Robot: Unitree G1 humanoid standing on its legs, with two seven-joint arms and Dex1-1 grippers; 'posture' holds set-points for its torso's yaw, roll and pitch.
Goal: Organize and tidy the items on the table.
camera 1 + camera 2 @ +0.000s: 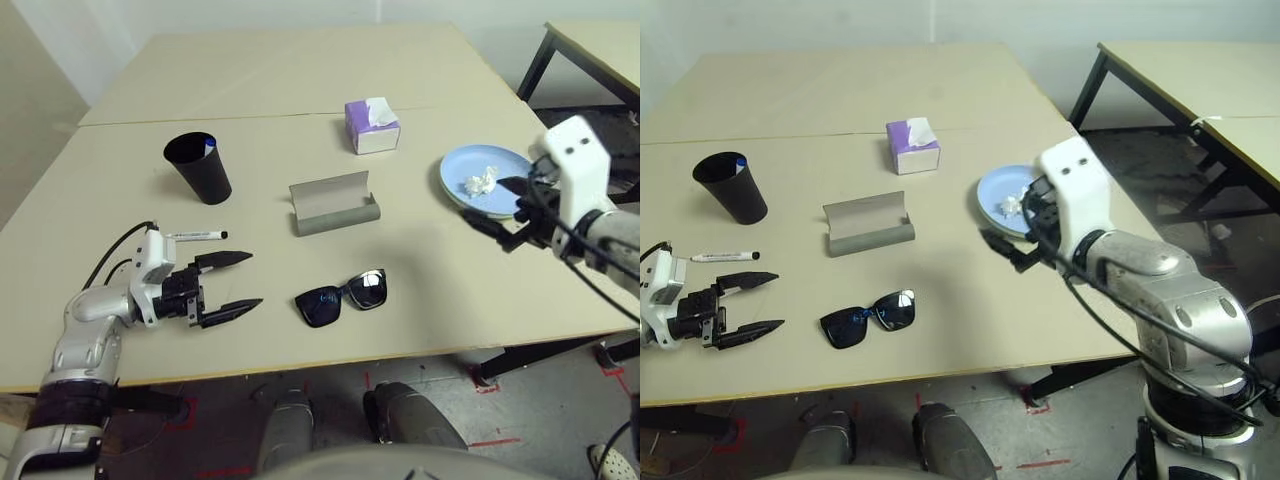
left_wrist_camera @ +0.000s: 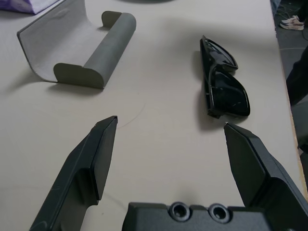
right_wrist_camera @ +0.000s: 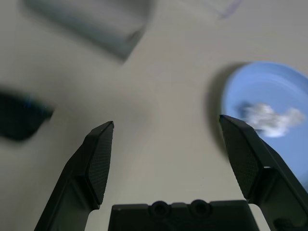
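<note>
Smooth beige table (image 1: 300, 120) bears glossy black sunglasses (image 1: 343, 296), crumpled tissue (image 1: 480, 182).

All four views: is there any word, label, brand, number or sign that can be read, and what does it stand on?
None can be read.
Purple tissue box: no lettering can be made out.
Marker by the left hand: any print on its barrel is too small to read.
Grey glasses case and black sunglasses: plain, no text seen.
</note>
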